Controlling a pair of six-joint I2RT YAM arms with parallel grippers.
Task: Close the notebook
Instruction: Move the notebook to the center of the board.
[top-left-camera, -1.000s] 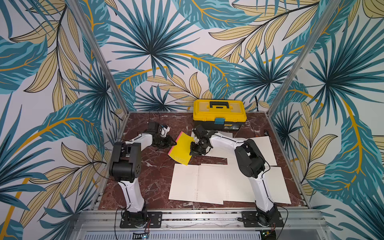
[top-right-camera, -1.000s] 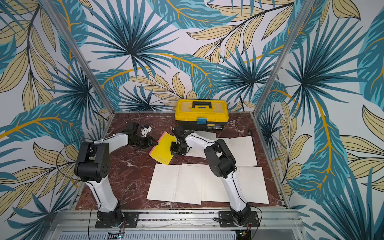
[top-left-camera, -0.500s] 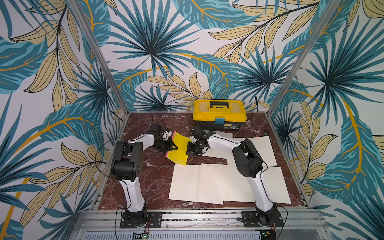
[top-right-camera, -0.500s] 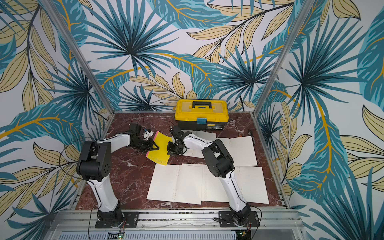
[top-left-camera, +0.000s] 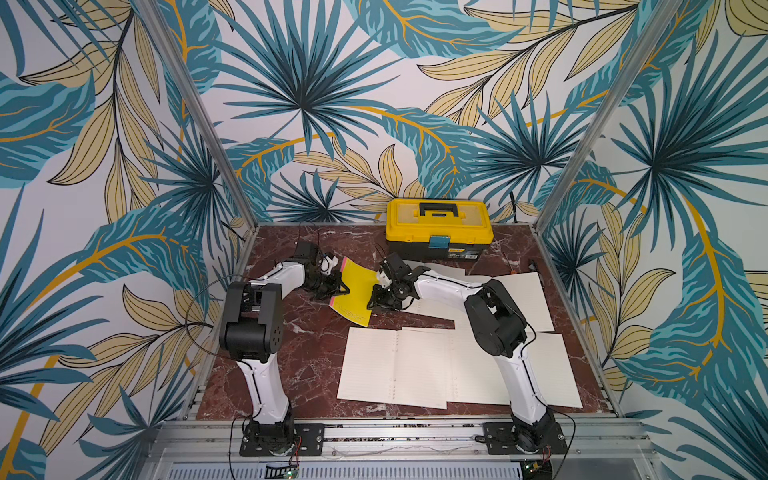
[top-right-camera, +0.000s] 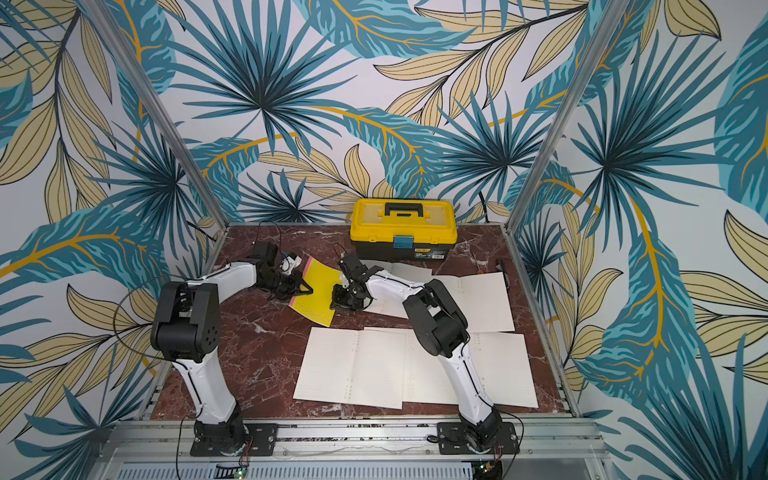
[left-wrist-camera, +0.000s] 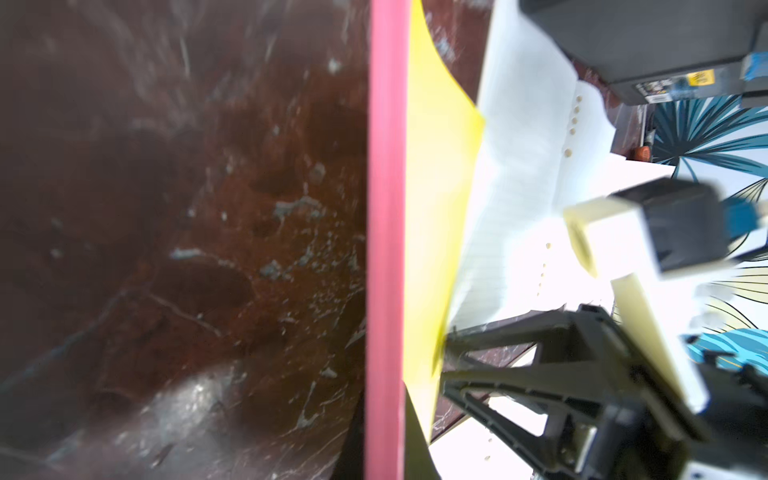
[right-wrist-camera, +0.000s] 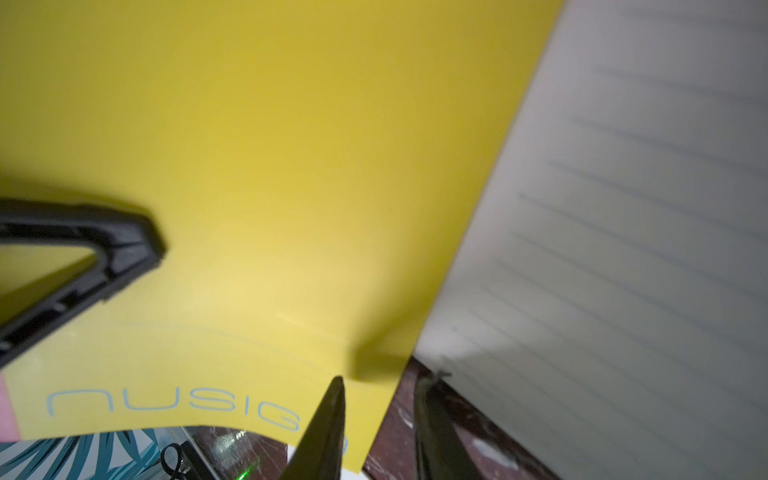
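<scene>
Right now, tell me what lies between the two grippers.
The yellow notebook cover fills the stretch between the left gripper and the right gripper, with nothing else there. Both top views show it.

robot lab cell; leaf-print backdrop walls (top-left-camera: 316, 83), aluminium frame (top-left-camera: 200, 120), arms (top-left-camera: 266, 374) bolted to a rail (top-left-camera: 395, 432)

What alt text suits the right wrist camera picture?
A yellow notebook cover with pale blue lettering fills most of the frame, with a lined white page beside it. The right gripper straddles the cover's edge, jaws apart; one black finger of the left gripper lies on the cover.
</scene>
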